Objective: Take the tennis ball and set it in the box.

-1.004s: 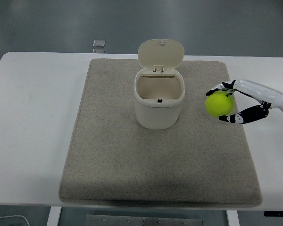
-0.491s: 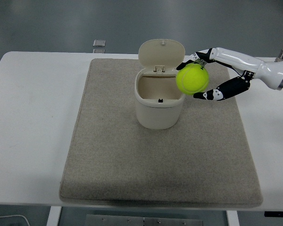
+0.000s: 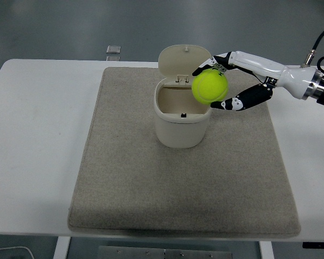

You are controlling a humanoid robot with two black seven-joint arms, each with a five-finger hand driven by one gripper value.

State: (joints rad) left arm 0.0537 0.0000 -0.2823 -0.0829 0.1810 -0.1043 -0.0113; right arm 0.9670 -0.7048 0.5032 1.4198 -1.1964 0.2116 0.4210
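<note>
One tennis ball (image 3: pixel 209 87), clasped in our right hand (image 3: pixel 227 86), held aloft over the right rim of the open box (image 3: pixel 182 120); the opening lies just left and below

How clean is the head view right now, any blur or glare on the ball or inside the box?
Head view: tennis ball sharp, evenly lit, no glare; right hand crisp, no motion blur; box interior softly shaded yet visible; faint shadow on the mat near the front edge.
</note>
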